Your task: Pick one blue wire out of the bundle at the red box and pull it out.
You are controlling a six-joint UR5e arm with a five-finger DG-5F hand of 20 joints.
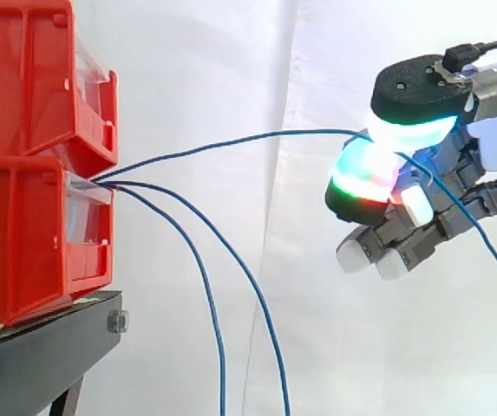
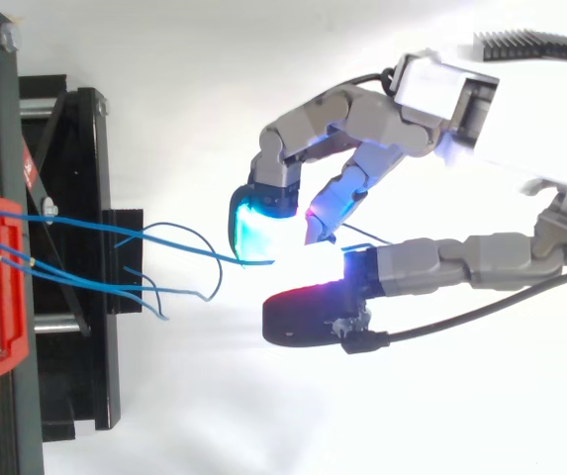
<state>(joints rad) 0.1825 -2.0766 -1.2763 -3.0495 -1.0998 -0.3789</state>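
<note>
The hand (image 1: 495, 139) is clamped on one blue wire (image 1: 231, 139) between its pads. The wire stretches left to the red box (image 1: 22, 243) — two other wires (image 1: 257, 295) droop below.

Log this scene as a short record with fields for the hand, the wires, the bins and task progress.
hand: shut on one blue wire, pinched between glowing pads, right of the bins
held wire: arcs from the lower bin front to the hand, slack, tail hanging past it
loose wires: droop from the same bin front
bins: two red, stacked on a black stand
progress: wire picked, not yet pulled out
</note>
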